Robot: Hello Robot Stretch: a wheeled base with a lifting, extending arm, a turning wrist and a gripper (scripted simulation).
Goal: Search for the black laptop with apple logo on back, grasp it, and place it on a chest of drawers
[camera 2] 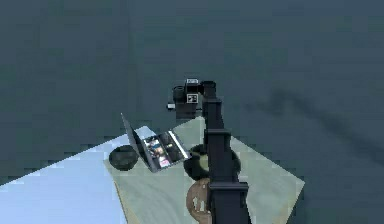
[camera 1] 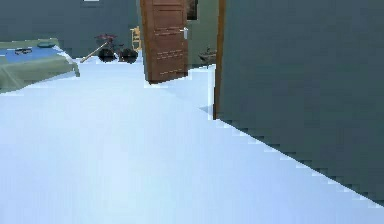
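Forward view, floor (camera 1: 120, 150): pale and bare, it spread from the near edge to the far wall
Forward view, door (camera 1: 165, 40): brown wood; it stood open at the far side of the floor
Forward view, dark wall (camera 1: 300, 80): it ran down the forward view's right; its upright edge stood just right of the door
Forward view, bed (camera 1: 30, 65): lay at the forward view's left edge under a pale cover
Forward view, small dark things (camera 1: 115, 52): sat on the floor between bed and door; too small to name
Arm side view, arm (camera 2: 225, 165): a dark bar that rose from the bottom edge over the pale top (camera 2: 265, 175)
Arm side view, gripper (camera 2: 180, 102): sat at the arm's far end against the dark wall; its fingers were hard to make out, so I could not tell whether it grasped anything or was released
Arm side view, laptop (camera 2: 155, 147): lay below the gripper and a little to its left, on the pale top with its lid raised and leaning left; its back could not be seen
Arm side view, dark round thing (camera 2: 123, 157): lay below and left of the gripper, just beside the laptop's lid
Arm side view, brownish round thing (camera 2: 198, 197): lay well below the gripper, against the arm's left side
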